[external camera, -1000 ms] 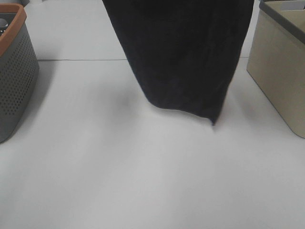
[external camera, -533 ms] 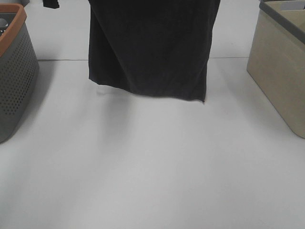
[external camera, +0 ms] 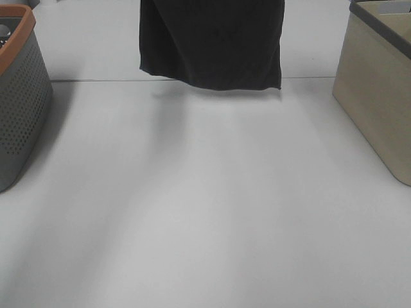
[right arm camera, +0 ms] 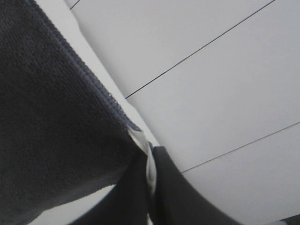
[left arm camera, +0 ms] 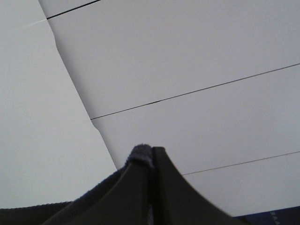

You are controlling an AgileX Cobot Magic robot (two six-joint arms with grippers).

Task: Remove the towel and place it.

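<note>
Exterior high shows the towel (external camera: pixel 212 45) hanging limp above the far tabletop (external camera: pixel 205 212). The left end effector (left arm camera: pixel 151 158) and right end effector (right arm camera: pixel 151 161) each pinch a hemmed top corner. It looks soft and light, best held there.

We see bright, diffuse light; the towel (external camera: pixel 212 45) casts a faint, soft shadow on the white table (external camera: pixel 205 212). Wrist views blur close up.

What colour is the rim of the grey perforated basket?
The basket rim is orange; the exterior high view shows it best.
</note>
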